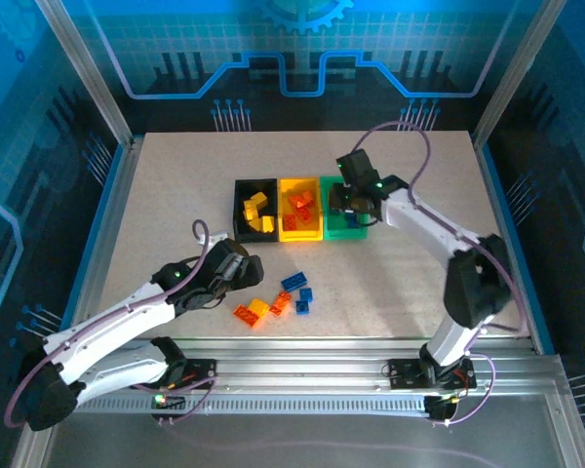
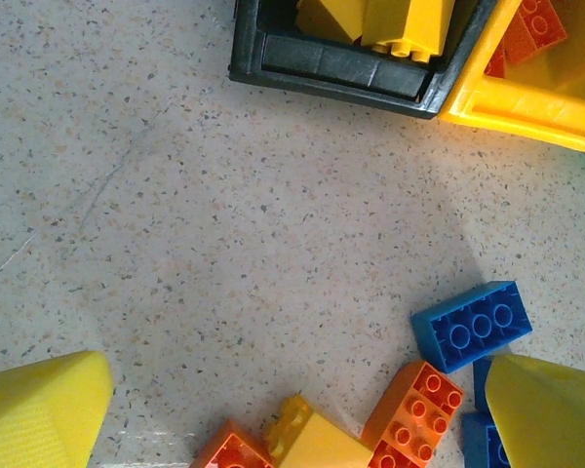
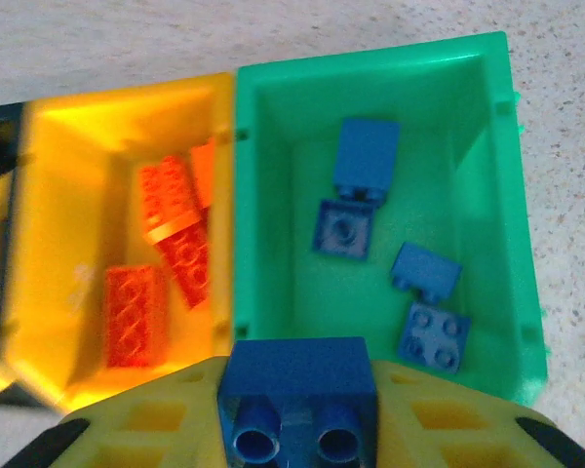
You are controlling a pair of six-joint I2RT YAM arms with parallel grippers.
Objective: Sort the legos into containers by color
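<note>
Three joined bins stand mid-table: black bin with yellow legos, yellow bin with orange legos, green bin with several blue legos. My right gripper hovers over the green bin, shut on a blue lego held between its yellow fingers. Loose legos lie in front of the bins: orange, yellow, blue. My left gripper is open just left of them, its fingers spread above the table with no lego between them.
The speckled table is bare to the left and right of the bins. A metal rail runs along the near edge, and dark walls with blue patterns enclose the table's sides and back.
</note>
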